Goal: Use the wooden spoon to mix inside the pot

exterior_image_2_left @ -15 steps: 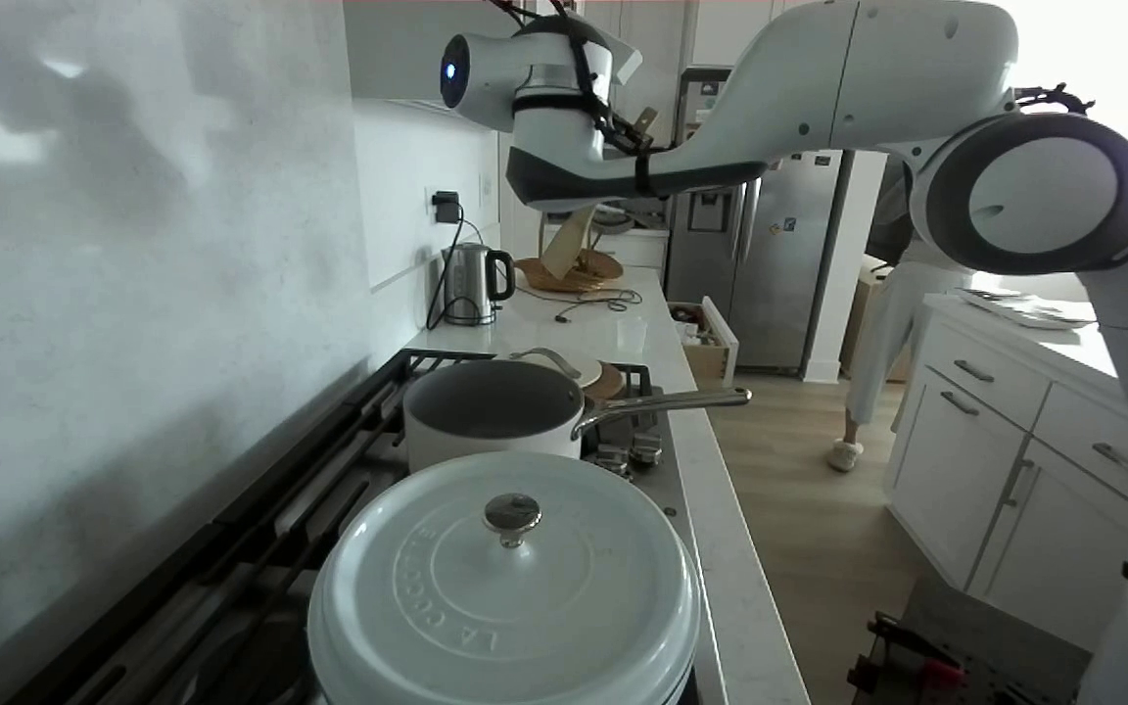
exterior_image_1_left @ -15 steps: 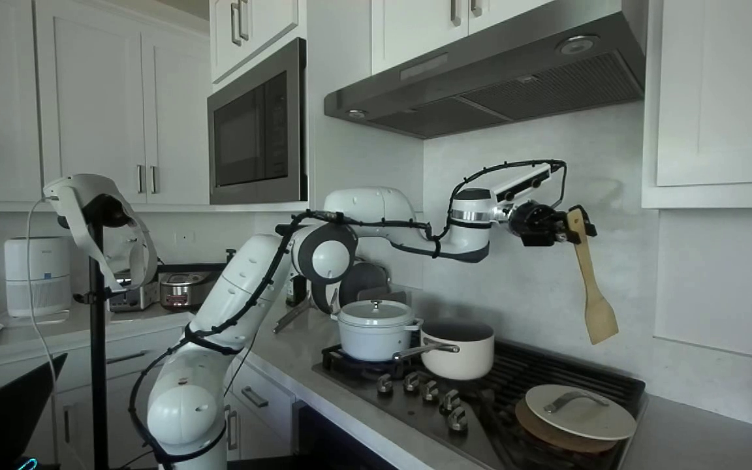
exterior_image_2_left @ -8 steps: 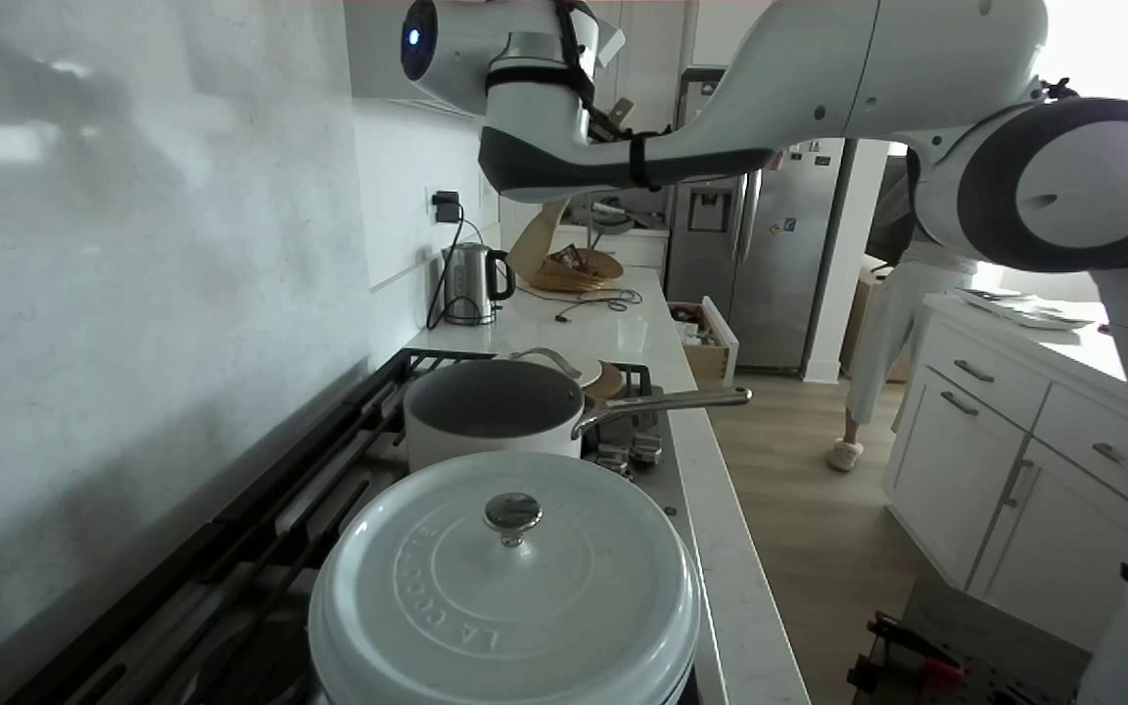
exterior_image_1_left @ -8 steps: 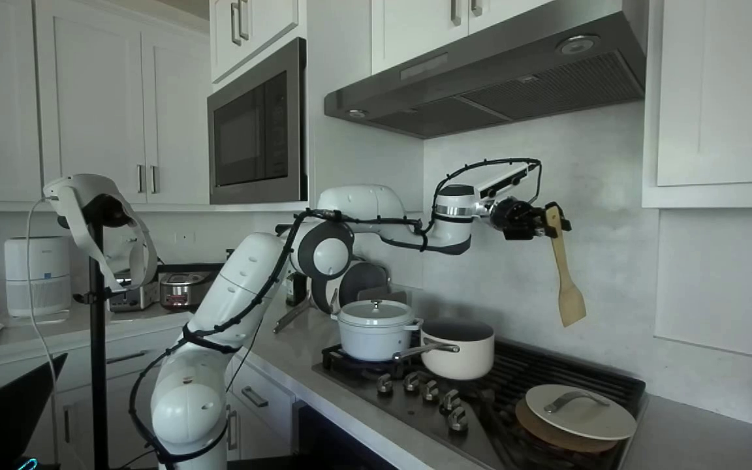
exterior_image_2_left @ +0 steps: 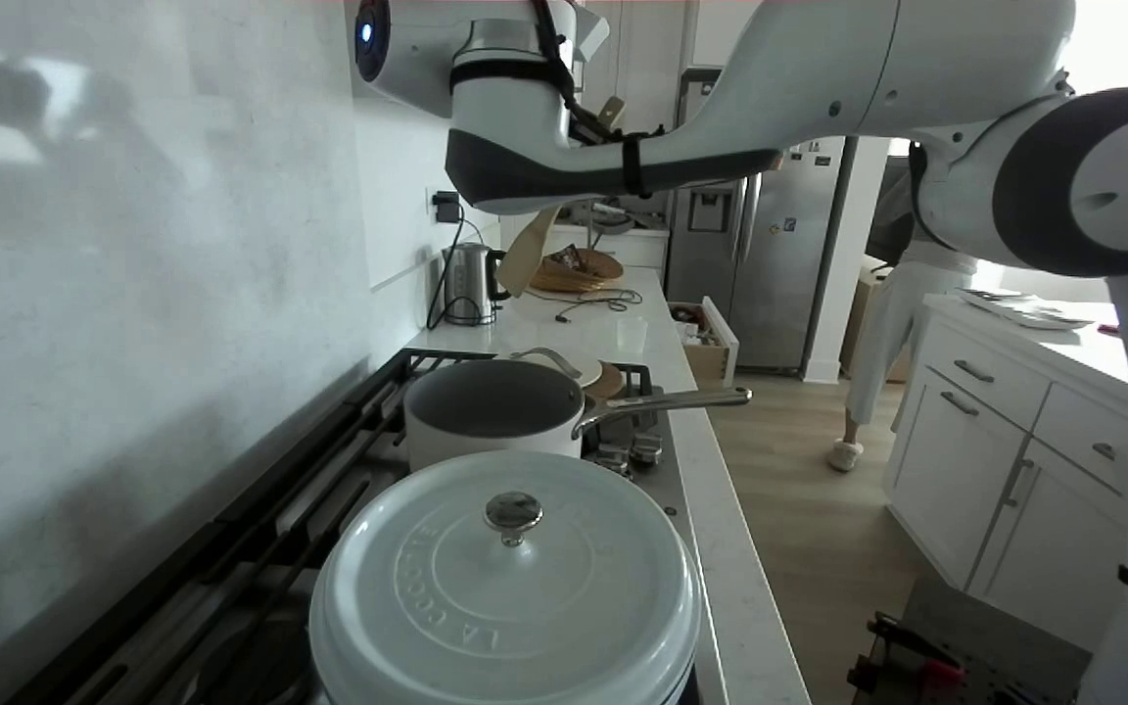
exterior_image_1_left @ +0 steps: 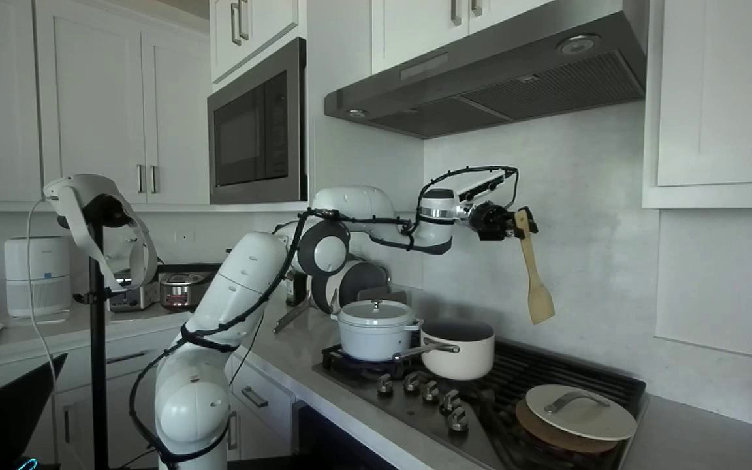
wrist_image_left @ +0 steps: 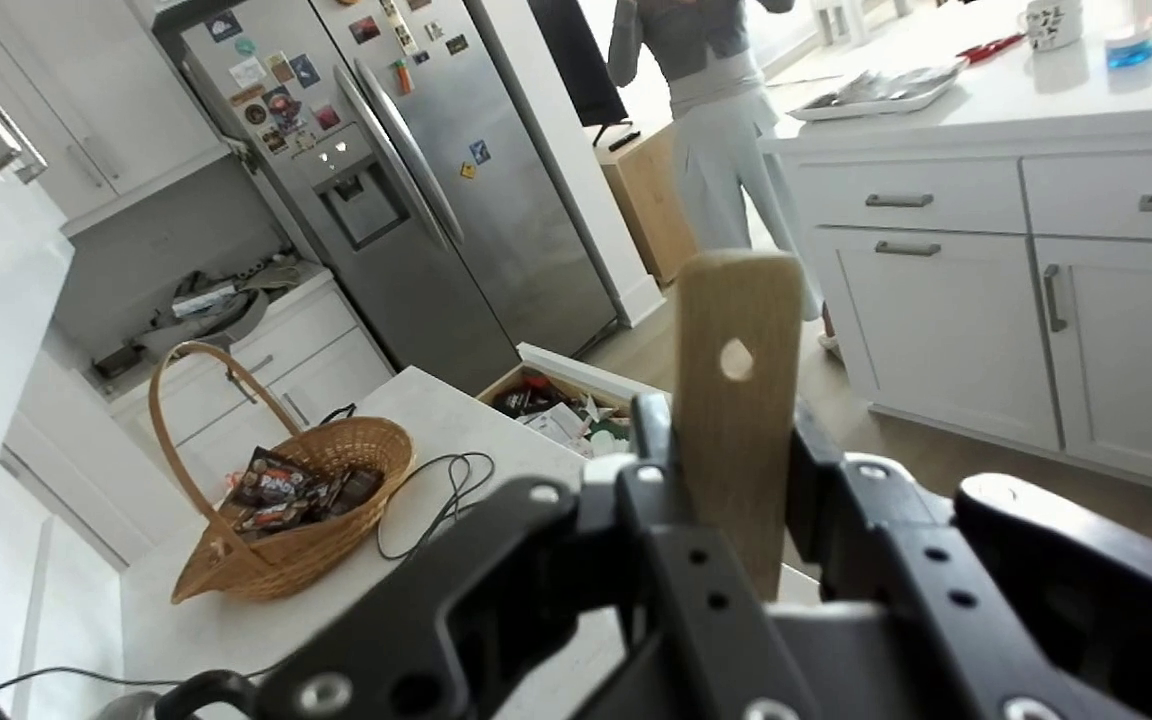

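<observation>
High above the stove, my gripper is shut on the handle of the wooden spoon, which hangs with its flat, wide end down and slightly tilted. In the wrist view the spoon's handle top, with a small hole, stands between the two fingers. The open white pot rests on the burners, lower and to the left of the spoon in that exterior view. Its dark inside looks bare. In an exterior view the arm hides the gripper, while the spoon's flat end shows below the forearm.
A lidded pale pot stands beside the open pot, whose metal handle juts over the counter edge. A loose lid lies on a round brown board. The range hood hangs above, with the wall close behind.
The gripper and the spoon have moved left in both exterior views, closer to being over the open pot. The grip on the spoon is the same; the pots have not moved.
</observation>
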### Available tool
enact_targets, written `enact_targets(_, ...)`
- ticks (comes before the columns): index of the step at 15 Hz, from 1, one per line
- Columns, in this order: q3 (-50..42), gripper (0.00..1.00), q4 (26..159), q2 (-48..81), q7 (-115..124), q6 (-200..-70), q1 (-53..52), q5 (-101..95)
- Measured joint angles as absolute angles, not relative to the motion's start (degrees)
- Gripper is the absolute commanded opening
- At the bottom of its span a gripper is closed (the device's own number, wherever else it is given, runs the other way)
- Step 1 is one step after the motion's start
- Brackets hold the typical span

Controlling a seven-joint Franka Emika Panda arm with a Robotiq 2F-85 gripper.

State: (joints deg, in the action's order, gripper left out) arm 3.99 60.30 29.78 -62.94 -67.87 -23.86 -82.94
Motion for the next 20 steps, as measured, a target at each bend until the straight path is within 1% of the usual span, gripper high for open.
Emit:
enact_targets(6, 4.0, 0.07, 70.0, 23.5, -62.8, -65.0, -26.2, -82.9)
enact_targets(13, 10.9, 0.07, 83.3, 12.0, -62.4, -60.9, -25.4, -82.4)
enact_targets(20, 14.7, 0.07, 91.7, 6.0, -61.7, -63.2, -23.3, -78.7)
